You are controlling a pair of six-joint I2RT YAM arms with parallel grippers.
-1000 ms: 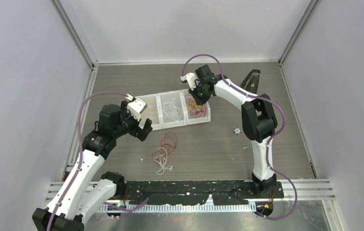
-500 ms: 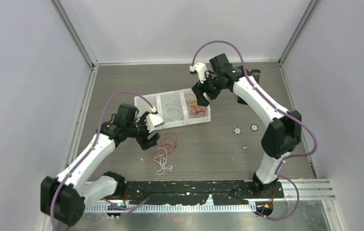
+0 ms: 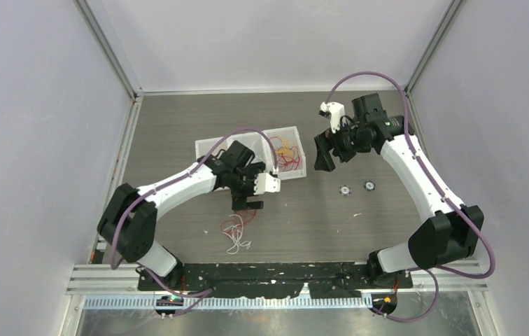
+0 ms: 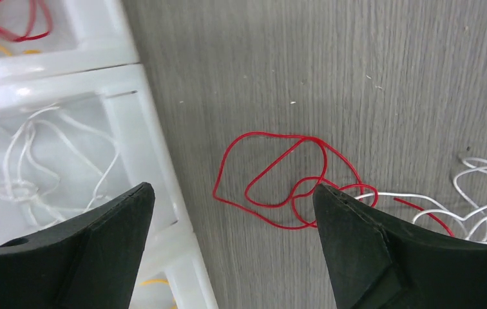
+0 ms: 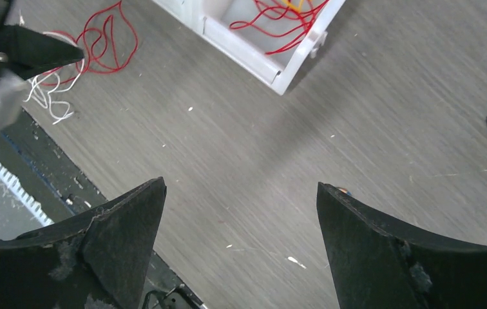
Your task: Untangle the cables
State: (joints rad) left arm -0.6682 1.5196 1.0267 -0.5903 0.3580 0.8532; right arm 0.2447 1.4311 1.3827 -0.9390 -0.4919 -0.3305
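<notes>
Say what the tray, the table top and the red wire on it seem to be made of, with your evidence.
Tray: white plastic, apparently; glossy, slightly see-through moulded walls.
Table top: probably laminate or vinyl, matte, with printed-looking grey-brown wood grain.
Red wire: thin and limp, smooth red coat, likely plastic insulation; its core is not visible.

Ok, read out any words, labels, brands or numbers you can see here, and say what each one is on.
None: no text can be read in any view.
The white tray and the cables show no print.
The two small round pieces are too small to tell any marking.
</notes>
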